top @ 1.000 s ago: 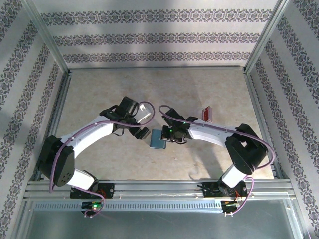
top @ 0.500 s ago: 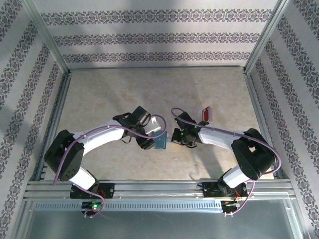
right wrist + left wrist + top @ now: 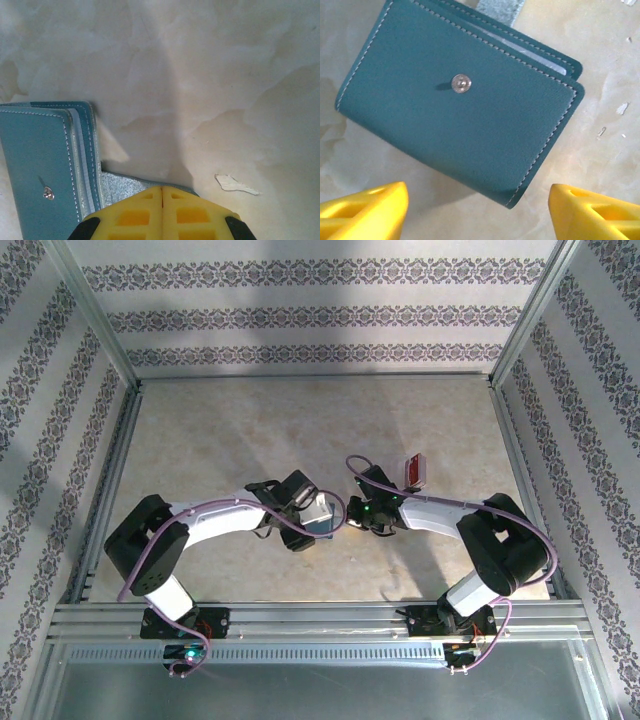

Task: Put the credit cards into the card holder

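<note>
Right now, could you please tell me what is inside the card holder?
The card holder lies folded shut. Only pale pocket edges peek out along one side. Whether any cards are inside cannot be seen; its closed teal cover hides the pockets.

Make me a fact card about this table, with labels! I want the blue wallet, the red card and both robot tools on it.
wallet: teal, folded shut, lying on the table, with a metal snap on top
left tool: open, with yellow fingers on either side of the wallet's near corner, not touching it
right tool: shut, its tip over a silvery flap beside the wallet
red card: on the table, apart from the wallet, on the right side
cards inside wallet: cannot tell
</note>
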`<state>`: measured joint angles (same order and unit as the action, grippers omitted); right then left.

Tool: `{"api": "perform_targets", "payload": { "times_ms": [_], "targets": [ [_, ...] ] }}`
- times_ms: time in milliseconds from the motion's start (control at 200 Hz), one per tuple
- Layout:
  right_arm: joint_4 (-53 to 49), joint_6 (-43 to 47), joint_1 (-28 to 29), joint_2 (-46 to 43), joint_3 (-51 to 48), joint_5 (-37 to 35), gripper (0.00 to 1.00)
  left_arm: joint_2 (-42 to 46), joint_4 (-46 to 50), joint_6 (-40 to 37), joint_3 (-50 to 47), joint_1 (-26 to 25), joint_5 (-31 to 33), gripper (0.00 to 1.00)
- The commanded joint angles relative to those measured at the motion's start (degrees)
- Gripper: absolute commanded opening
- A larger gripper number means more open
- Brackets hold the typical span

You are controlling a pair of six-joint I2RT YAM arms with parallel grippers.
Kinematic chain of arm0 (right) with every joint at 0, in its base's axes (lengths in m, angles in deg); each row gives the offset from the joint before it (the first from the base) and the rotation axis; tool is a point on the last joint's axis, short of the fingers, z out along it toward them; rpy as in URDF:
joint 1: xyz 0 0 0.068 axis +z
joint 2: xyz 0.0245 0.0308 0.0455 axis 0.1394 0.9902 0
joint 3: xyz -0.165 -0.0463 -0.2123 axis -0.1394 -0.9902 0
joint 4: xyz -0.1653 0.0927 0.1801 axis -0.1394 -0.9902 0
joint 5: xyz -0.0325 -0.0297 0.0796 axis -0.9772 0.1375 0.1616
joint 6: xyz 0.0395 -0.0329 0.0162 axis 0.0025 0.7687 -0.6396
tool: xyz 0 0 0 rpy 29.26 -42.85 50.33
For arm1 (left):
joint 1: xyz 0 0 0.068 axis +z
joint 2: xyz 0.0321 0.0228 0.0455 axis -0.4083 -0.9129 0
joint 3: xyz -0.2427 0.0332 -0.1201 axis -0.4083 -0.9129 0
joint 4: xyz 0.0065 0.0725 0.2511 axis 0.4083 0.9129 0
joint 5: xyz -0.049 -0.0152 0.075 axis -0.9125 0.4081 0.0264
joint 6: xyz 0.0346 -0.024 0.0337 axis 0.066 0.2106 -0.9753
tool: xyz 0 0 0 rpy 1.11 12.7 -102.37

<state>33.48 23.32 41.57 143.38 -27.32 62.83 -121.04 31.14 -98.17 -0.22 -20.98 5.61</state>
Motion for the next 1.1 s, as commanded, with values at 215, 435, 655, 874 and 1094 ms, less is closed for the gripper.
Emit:
{"api": "perform_targets", "payload": {
  "times_ms": [215,435,655,874,1094],
  "targets": [
    [0.01,-0.81,-0.51,-0.27,-4.50,-0.31,0.00,-1.32,-3.00,-1.41,-0.47,-1.35,4.28,0.46],
    [-0.09,-0.81,-0.52,-1.35,-5.45,-0.62,0.00,-1.43,-5.63,-2.12,-1.91,-1.33,6.30,0.28],
    [-0.22,-0.70,-0.51,-1.60,-5.91,-0.82,0.00,-0.86,-6.03,-2.32,-2.08,-1.33,6.66,0.01],
    [0.57,-0.78,-0.26,-2.18,-5.81,-0.23,0.00,0.02,-5.96,-0.64,-1.79,-0.40,5.50,0.00],
    [-1.09,-0.16,-0.21,-2.31,-4.52,-0.93,0.00,1.97,0.84,-8.37,2.13,-0.50,2.22,0.43]
  ]
}}
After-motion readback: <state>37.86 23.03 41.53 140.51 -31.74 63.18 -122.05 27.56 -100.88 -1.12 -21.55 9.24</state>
